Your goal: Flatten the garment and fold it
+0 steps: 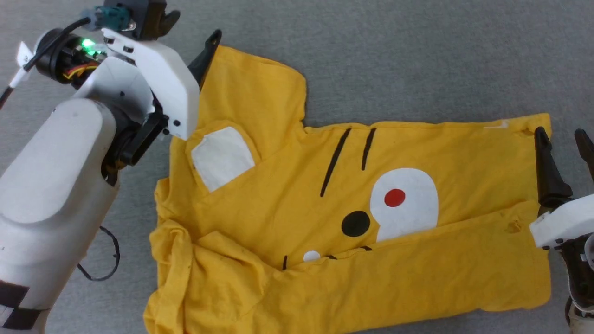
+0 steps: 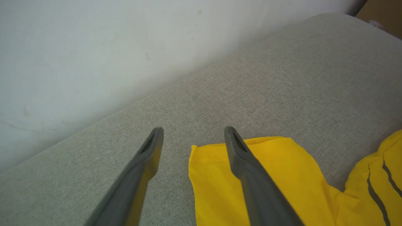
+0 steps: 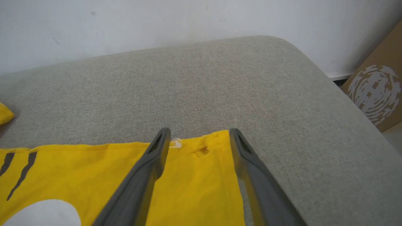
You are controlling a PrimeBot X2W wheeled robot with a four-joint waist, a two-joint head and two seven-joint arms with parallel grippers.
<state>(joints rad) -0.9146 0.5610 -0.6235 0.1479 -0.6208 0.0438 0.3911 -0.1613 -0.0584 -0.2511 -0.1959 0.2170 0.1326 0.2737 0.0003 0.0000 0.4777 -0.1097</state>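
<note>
L forearm (image 1: 51, 185) sat closest to cam. L gripper (image 2: 191, 131) hung jaws apart over far sleeve (image 2: 282, 163). R gripper (image 3: 199, 133), jaws apart too, straddled far-right hem corner (image 3: 216, 141). Garment (image 1: 325, 222) lay mid-cushion (image 3: 220, 78), well off its far edge. Near long side was folded over the print (image 1: 417, 208), near-left end bunched. Looked mid-fold; next move needs both far pts pinched evenly.
</note>
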